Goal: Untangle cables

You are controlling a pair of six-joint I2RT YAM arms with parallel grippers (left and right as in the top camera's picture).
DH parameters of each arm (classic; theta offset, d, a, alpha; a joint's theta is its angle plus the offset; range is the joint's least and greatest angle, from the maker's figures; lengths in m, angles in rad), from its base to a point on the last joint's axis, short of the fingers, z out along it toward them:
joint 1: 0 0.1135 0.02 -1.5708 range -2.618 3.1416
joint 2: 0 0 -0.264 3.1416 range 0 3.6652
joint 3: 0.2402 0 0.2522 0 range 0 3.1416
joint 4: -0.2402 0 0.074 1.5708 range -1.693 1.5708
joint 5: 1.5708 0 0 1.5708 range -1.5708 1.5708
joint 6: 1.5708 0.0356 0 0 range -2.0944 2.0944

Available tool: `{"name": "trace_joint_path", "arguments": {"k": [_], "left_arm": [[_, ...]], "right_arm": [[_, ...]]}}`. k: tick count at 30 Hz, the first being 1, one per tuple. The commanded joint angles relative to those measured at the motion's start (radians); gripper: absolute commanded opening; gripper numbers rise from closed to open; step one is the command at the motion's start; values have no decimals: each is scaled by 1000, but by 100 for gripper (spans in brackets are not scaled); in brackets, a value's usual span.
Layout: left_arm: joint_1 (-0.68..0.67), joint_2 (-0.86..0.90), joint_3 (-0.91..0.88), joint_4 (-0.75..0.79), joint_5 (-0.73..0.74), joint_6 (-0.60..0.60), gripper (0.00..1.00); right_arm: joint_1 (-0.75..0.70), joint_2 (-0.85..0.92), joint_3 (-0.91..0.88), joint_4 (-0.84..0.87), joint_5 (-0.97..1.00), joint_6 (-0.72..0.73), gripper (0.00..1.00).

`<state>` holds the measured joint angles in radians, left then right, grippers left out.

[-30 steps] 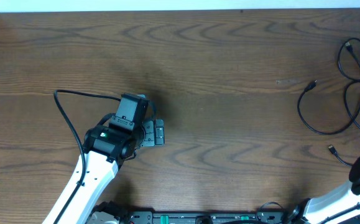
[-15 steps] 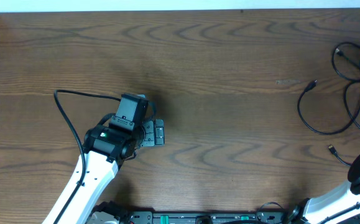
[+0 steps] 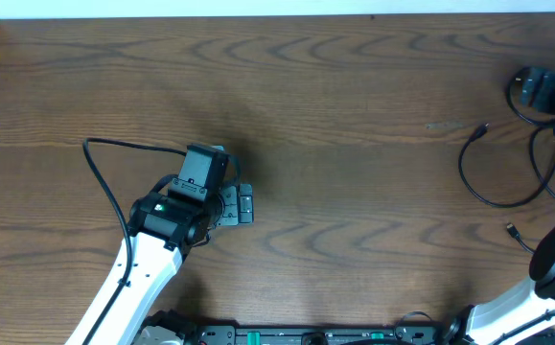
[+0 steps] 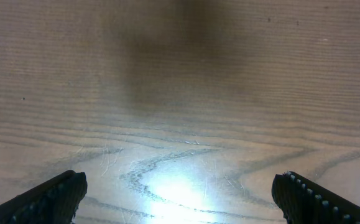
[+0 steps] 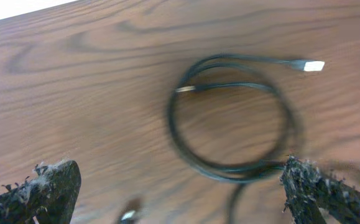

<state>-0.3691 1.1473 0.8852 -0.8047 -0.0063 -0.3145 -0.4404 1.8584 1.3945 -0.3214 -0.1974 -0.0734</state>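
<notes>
At 7 o'clock on the dark wood-grain table (image 3: 354, 86) the left gripper (image 4: 180, 194) hangs with its 2 fingers spread wide, while at 2 o'clock the right gripper (image 5: 180, 186), fingers likewise apart and unladen, hovers above the thin black cables (image 5: 171, 121) looped near the right edge.

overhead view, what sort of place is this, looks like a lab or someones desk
Probably a robotics lab bench: a dark wood-grain table, two white-and-black robot arms reaching in from its near edge, and thin black cables lying loose at the right side, with no household items in view.
</notes>
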Motion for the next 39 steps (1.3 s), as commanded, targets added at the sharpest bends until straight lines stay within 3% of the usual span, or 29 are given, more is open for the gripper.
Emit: {"name": "trace_joint_path", "arguments": {"k": [1, 8, 23, 39], "left_arm": [[4, -8, 20, -2, -13, -5, 99], [4, -8, 20, -2, -13, -5, 99], [4, -8, 20, -2, -13, -5, 100], [4, -8, 20, -2, -13, -5, 100]], "right_arm": [[42, -2, 22, -25, -161, -10, 99], [161, -2, 22, -148, -280, -10, 99], [393, -2, 22, -574, -280, -10, 99], [416, -2, 22, -598, -279, -10, 99]]}}
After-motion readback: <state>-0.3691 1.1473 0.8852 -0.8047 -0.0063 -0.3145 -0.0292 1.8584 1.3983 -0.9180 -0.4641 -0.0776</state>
